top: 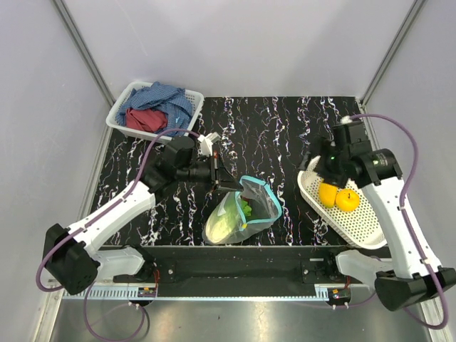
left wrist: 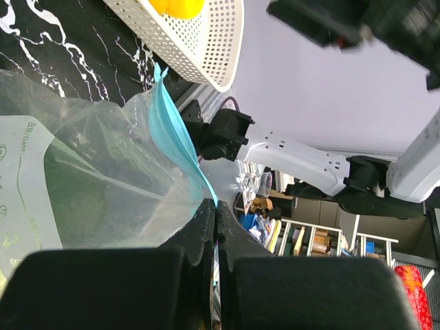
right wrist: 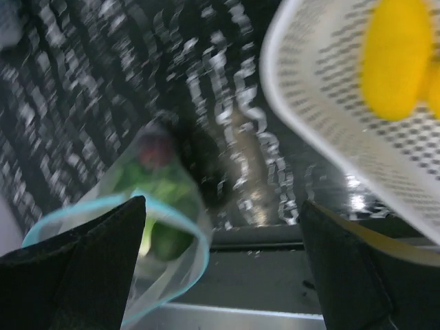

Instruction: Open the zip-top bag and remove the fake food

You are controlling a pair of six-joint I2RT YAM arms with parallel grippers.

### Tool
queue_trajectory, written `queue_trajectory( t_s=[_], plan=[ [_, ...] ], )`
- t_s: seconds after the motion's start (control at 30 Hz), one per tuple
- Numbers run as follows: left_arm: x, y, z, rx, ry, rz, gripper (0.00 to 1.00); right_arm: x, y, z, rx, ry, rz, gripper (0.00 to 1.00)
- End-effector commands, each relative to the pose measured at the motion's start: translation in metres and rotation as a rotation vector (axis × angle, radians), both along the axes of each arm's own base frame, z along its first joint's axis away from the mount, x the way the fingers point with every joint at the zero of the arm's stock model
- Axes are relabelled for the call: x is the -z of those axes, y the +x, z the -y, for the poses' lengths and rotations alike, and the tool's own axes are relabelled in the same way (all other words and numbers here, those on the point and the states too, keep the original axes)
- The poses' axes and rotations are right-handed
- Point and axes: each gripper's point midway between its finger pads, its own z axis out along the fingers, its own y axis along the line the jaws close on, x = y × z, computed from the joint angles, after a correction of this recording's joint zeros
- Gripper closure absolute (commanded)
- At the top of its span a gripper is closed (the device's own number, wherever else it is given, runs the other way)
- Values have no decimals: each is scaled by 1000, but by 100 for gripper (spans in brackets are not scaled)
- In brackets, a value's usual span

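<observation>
The clear zip-top bag (top: 239,210) lies near the front middle of the table, its teal mouth (top: 262,194) open toward the right. Light-green lettuce (top: 226,222) and darker green pieces (top: 246,208) show inside. My left gripper (top: 229,184) is shut on the bag's teal zip strip (left wrist: 180,141) at the left rim. My right gripper (top: 322,169) is open and empty, over the left end of the white oval basket (top: 370,224), right of the bag. Two yellow items (top: 338,197) lie in that basket. The right wrist view shows the open bag (right wrist: 148,206) with green and dark-red pieces, blurred.
A white basket (top: 121,114) with blue and red cloths (top: 157,107) stands at the back left. The black marbled table (top: 271,135) ends at a metal rail along the front. Grey walls enclose the sides and back.
</observation>
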Motion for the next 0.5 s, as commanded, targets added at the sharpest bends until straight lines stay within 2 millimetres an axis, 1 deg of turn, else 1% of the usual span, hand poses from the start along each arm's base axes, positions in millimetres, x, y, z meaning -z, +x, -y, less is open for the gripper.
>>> queue_trajectory(
  t_s=[0.0, 0.03, 0.07, 0.1, 0.13, 0.17, 0.2, 0.23, 0.27, 0.3, 0.33, 0.37, 0.4, 0.43, 0.47],
  plan=[
    [-7, 8, 6, -8, -51, 26, 100, -14, -36, -99, -300, 247, -56, 0],
    [-5, 9, 6, -18, -49, 19, 100, -20, -37, -112, -287, 308, -56, 0],
    [-6, 11, 7, -25, -52, 16, 100, -19, -42, -121, -291, 334, -69, 4],
    [-6, 12, 7, -29, -55, 20, 100, -22, -45, -136, -291, 387, -75, 7],
    [-5, 14, 8, -34, -51, 18, 100, -17, -51, -145, -305, 413, -104, 10],
    [-6, 16, 9, -35, -53, 20, 100, -16, -52, -151, -304, 427, -110, 19],
    [-2, 17, 12, -33, -47, 12, 100, -17, -50, -158, -292, 446, -106, 20],
    [-1, 19, 12, -39, -43, 12, 100, -4, -54, -165, -302, 435, -140, 24],
    [1, 20, 13, -44, -41, 7, 100, 1, -54, -169, -298, 441, -155, 41],
    [3, 22, 13, -51, -38, 1, 100, 8, -54, -172, -276, 450, -186, 47],
    [5, 24, 14, -62, -34, -1, 100, 25, -54, -174, -258, 436, -237, 49],
    [5, 25, 15, -69, -40, 1, 100, 31, -56, -176, -256, 434, -259, 50],
    [5, 26, 15, -76, -40, -1, 100, 34, -53, -181, -251, 446, -258, 51],
    [6, 27, 16, -81, -39, -4, 100, 47, -55, -183, -245, 438, -286, 51],
    [5, 29, 17, -85, -45, -3, 100, 54, -56, -185, -238, 437, -298, 51]
  ],
)
